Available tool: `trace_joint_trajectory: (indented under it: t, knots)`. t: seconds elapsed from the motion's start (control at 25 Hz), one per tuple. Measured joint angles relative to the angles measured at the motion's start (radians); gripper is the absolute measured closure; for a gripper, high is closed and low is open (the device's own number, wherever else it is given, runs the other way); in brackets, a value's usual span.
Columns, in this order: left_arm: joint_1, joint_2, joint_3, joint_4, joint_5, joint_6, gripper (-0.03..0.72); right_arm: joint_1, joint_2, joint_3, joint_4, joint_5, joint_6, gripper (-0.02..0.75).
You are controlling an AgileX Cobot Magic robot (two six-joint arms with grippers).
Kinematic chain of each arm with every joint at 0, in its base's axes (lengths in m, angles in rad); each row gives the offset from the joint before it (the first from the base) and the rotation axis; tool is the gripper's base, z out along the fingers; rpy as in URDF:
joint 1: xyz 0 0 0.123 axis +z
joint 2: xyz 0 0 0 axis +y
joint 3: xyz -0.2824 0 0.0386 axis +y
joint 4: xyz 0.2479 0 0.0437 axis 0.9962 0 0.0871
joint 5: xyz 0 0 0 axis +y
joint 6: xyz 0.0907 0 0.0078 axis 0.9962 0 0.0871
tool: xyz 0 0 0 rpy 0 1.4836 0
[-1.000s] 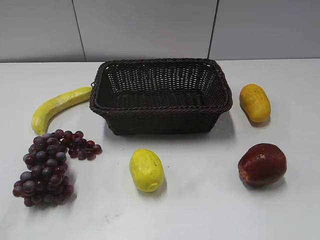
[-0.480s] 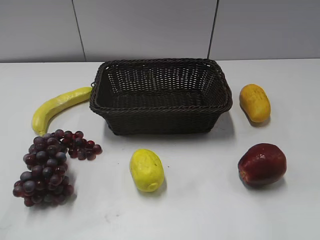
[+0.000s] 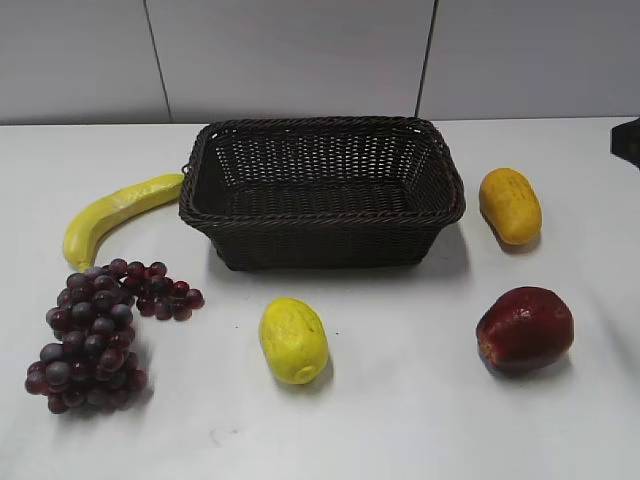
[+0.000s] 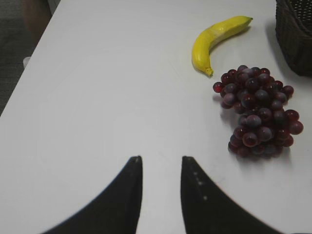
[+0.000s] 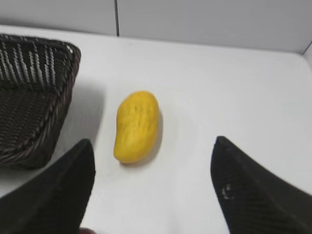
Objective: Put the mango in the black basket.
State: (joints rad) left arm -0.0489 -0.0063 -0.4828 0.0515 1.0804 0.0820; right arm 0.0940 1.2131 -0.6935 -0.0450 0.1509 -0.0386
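The orange-yellow mango [image 3: 509, 205] lies on the white table just right of the black basket [image 3: 322, 135]. In the right wrist view the mango [image 5: 137, 126] lies ahead of my right gripper [image 5: 153, 144], whose jaws are wide open and empty; the basket's corner [image 5: 29, 92] is at the left. A dark bit of the right arm [image 3: 627, 142] shows at the right edge of the exterior view. My left gripper [image 4: 160, 159] is open and empty above bare table, far from the mango.
A paler yellow lemon-like fruit [image 3: 293, 340] lies in front of the basket. A red apple [image 3: 524, 328] is at the front right. A banana [image 3: 115, 213] and a bunch of dark grapes [image 3: 95, 335] lie at the left.
A dark part of the right arm has come into the exterior view at its right edge. The fruits and the basket have not moved.
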Motion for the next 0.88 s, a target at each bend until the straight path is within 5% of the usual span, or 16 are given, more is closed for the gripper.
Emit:
trace_joint_trajectory:
  t: [0.44, 0.88]
  knots:
    - [0.0, 0.0, 0.0, 0.0, 0.0, 0.0, 0.487, 0.0, 0.546, -0.522, 0.111, 0.462, -0.075, 0.071]
    - [0.0, 0.0, 0.0, 0.0, 0.0, 0.0, 0.487, 0.0, 0.818, -0.712, 0.168, 0.471, -0.129, 0.072]
